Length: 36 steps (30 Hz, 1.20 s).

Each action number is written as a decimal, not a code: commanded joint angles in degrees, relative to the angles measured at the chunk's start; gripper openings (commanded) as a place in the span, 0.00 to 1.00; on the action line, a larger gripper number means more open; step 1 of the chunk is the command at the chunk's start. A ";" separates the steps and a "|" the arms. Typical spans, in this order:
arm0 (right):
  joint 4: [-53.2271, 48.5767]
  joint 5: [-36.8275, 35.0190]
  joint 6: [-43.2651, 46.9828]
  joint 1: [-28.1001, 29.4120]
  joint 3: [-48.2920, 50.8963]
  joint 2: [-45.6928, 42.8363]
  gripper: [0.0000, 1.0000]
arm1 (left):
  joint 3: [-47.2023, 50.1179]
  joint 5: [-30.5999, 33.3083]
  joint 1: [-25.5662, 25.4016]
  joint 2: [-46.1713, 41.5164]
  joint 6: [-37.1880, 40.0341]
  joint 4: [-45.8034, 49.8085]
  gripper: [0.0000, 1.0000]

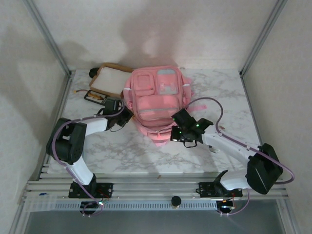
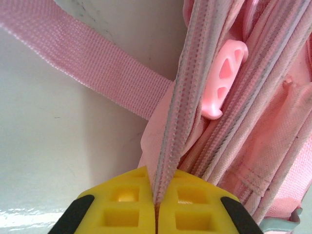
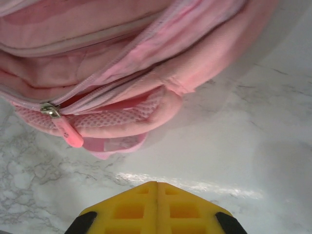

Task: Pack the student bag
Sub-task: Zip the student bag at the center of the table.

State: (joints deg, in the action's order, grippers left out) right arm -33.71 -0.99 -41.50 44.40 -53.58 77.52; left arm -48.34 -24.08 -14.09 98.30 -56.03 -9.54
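The pink student bag (image 1: 156, 100) lies flat in the middle of the marble table, front pockets up. At its left side my left gripper (image 1: 126, 116) is shut on the bag's zipper edge (image 2: 168, 141), a pink fabric strip pinched between the yellow pads (image 2: 190, 204). A pink zipper pull (image 2: 224, 78) hangs just beyond, and a pink strap (image 2: 92, 63) runs off to the left. My right gripper (image 1: 178, 132) hovers by the bag's near right corner, shut with nothing between its pads (image 3: 156, 207). Ahead of it a metal slider with a pink pull (image 3: 63, 129) sits on the bag's partly open zipper (image 3: 112, 73).
A shallow tan cardboard tray (image 1: 109, 80) rests at the back left beside the bag. A small dark object with orange bits (image 1: 95, 96) lies in front of the tray. Bare marble (image 1: 131, 153) stretches along the near side, and a metal frame post (image 1: 48, 36) bounds the left.
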 commanded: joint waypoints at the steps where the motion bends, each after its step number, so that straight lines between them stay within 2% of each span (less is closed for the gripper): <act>1: 6.98 5.95 5.49 1.75 -0.22 0.58 0.00 | -3.69 2.63 0.94 -0.78 3.07 0.16 0.02; 3: 8.61 6.51 6.64 2.80 -0.38 2.97 0.13 | -3.86 2.56 0.89 -0.92 3.13 0.27 0.09; 5: 11.48 9.01 7.72 3.02 -0.12 5.82 0.16 | -3.74 2.15 0.90 -1.14 3.12 0.11 0.15; 7: 13.85 9.81 8.02 3.98 -1.53 7.88 0.24 | -3.08 1.92 0.91 -1.89 3.59 0.95 0.34; 8: 13.74 9.21 7.65 4.21 -2.42 8.78 0.28 | -2.28 1.85 1.03 -2.61 3.69 1.30 0.37; 12: 9.64 4.00 7.70 4.20 -5.84 13.73 0.42 | 5.70 2.50 0.84 -8.12 0.32 -2.48 0.49; 16: 7.17 1.63 6.38 4.91 -9.40 16.33 0.50 | 9.06 1.21 -1.12 -9.80 -2.43 -4.61 0.53; 19: 4.55 -0.20 5.81 6.47 -11.69 17.44 0.50 | 10.29 2.60 -2.65 -11.03 -3.20 -4.96 0.53; 24: -0.90 -3.16 5.43 7.55 -16.30 20.91 0.37 | 10.55 3.02 -4.42 -11.24 -4.17 -5.59 0.54; 28: -2.22 -3.56 5.19 7.29 -17.75 21.57 0.43 | 10.70 3.19 -5.54 -10.95 -5.05 -6.10 0.55; 31: -5.69 -6.07 5.03 7.32 -19.93 25.38 0.42 | 10.73 3.88 -6.60 -10.91 -5.67 -6.63 0.55; 36: -2.59 -3.62 5.63 7.30 -19.84 27.86 0.37 | 11.25 3.98 -8.38 -11.04 -6.69 -7.31 0.56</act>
State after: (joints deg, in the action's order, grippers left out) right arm -34.96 -4.51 -35.97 51.64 -72.44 103.59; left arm -37.82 -21.17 -21.26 88.73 -61.32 -15.25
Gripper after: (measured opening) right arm 0.377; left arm 0.555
